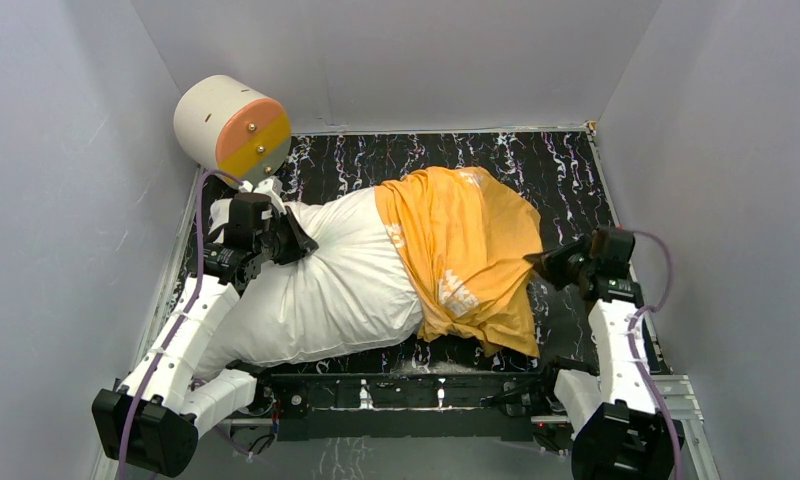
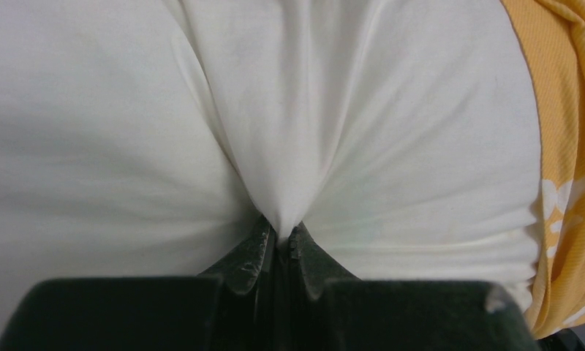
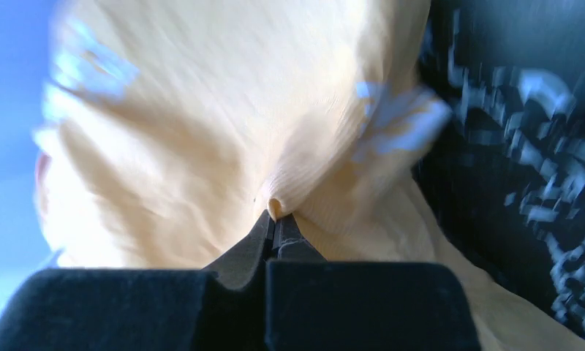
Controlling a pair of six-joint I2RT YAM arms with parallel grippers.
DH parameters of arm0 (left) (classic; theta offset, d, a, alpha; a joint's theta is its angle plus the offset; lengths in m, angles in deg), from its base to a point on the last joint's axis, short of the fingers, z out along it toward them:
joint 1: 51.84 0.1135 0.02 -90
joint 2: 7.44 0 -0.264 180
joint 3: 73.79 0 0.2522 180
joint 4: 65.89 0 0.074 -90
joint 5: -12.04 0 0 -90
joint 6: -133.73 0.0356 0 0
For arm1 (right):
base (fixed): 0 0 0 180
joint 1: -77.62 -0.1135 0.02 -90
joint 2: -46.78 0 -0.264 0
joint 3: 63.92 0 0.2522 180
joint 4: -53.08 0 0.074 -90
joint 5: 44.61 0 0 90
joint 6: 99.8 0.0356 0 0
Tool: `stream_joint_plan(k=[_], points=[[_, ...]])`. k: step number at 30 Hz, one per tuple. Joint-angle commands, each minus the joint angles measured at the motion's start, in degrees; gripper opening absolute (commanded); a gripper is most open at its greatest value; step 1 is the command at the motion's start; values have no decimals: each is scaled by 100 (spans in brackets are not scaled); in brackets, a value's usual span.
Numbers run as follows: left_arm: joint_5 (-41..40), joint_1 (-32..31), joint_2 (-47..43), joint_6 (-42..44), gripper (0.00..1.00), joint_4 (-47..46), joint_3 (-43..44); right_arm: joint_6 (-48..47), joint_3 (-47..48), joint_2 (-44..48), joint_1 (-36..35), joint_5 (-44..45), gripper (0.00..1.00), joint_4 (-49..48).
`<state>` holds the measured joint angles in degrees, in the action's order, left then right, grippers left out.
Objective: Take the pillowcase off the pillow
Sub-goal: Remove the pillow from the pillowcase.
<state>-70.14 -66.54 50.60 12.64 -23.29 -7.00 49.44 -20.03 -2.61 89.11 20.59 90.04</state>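
Lying crosswise, pillow [image 1: 316, 290] long axis left-right; pillowcase [image 1: 466, 250] covering right end.

- Motion blur smears pillowcase [image 3: 224, 131] and bench [image 3: 523, 146] in the right wrist view.
- From above, the right end of the pillow [image 1: 316, 280] lies hidden under the pillowcase.
- Left wrist view crops the pillow.

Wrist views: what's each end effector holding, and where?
Left end effector pinches a fold of the pillow at its bare end; right end effector pinches a fold of the pillowcase on its orange side.
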Motion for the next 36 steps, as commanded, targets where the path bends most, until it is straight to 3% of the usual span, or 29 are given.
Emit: stream_joint_plan(k=[1,5,8,13,17,20,22,23,26,28,29,31,36], points=[[-630,55,-109,147,0,819,-57,-1242,1597,41,20,2902,0,449],[-1244,55,-249,130,0,1021,-76,-1898,2324,-22,17,4712,0,500],[-1719,55,-288,68,0,1285,-12,-2151,2616,-193,19,5051,0,525],[-2176,55,-425,-10,0,1540,14,-2240,2801,-409,12,4720,0,413],[-1987,57,-558,181,0,1342,-35,-2491,2908,-885,14,3095,0,448],[-1227,55,-566,357,0,1043,29,-2476,2910,-1359,17,1798,20,791],[-683,55,-614,425,22,833,77,-2333,2880,-1602,18,1287,43,1056],[-397,55,-651,467,26,728,114,-2307,2840,-1696,21,1096,54,1135],[-5,56,-787,481,28,546,228,-2338,2750,-1875,20,798,72,1372],[139,55,-828,489,42,510,364,-2446,2771,-1915,20,885,88,1608],[219,55,-829,490,54,518,439,-2346,2780,-1900,20,1091,94,1736],[484,56,-807,525,67,509,610,-2206,2849,-1839,29,1472,98,1957],[1505,55,-618,863,77,412,1018,-1809,3138,-1630,34,1991,99,2711]])
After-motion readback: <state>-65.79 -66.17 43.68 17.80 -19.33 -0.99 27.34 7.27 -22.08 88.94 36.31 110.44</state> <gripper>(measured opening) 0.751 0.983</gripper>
